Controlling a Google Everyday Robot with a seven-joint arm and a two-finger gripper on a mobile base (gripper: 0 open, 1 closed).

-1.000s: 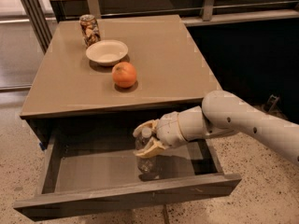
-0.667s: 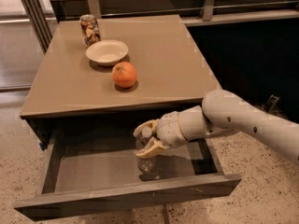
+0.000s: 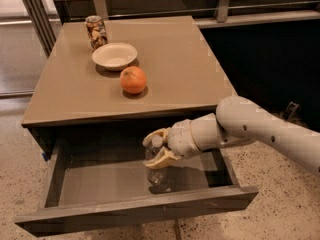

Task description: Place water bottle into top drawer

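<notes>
The top drawer [image 3: 135, 211] stands pulled open below the tabletop, its grey floor showing. The water bottle [image 3: 157, 170] stands upright inside it, right of the middle, its base on or just above the drawer floor. My gripper [image 3: 156, 149] reaches in from the right on a white arm. Its cream fingers [image 3: 159, 160] are opening around the bottle's upper part, near the white cap.
On the brown table [image 3: 175, 59] are an orange [image 3: 133, 79], a white bowl [image 3: 114, 56] and a short patterned can [image 3: 96, 32]. A dark wall with rails stands behind and to the right. The floor is speckled.
</notes>
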